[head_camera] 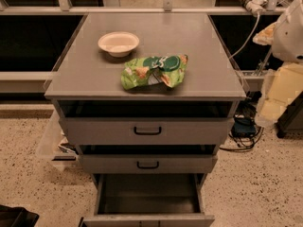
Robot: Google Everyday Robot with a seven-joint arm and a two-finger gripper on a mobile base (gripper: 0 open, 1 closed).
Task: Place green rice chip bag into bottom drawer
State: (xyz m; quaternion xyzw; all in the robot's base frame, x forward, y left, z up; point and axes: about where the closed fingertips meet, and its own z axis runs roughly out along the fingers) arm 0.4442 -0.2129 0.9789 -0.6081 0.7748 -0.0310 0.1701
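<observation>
The green rice chip bag (pixel 154 72) lies crinkled on the grey cabinet top (pixel 94 79), near its front edge and right of centre. The bottom drawer (pixel 148 196) is pulled open below the two upper drawers, and its dark inside looks empty. My gripper is in view. White and cream parts of it show at the right edge, beside the cabinet and apart from the bag.
A white bowl (pixel 118 43) stands on the cabinet top behind and left of the bag. The two upper drawers (pixel 147 131) with black handles stick out slightly. Cables and a dark box (pixel 244 126) lie on the floor to the right. A clear bin (pixel 54 145) sits to the left.
</observation>
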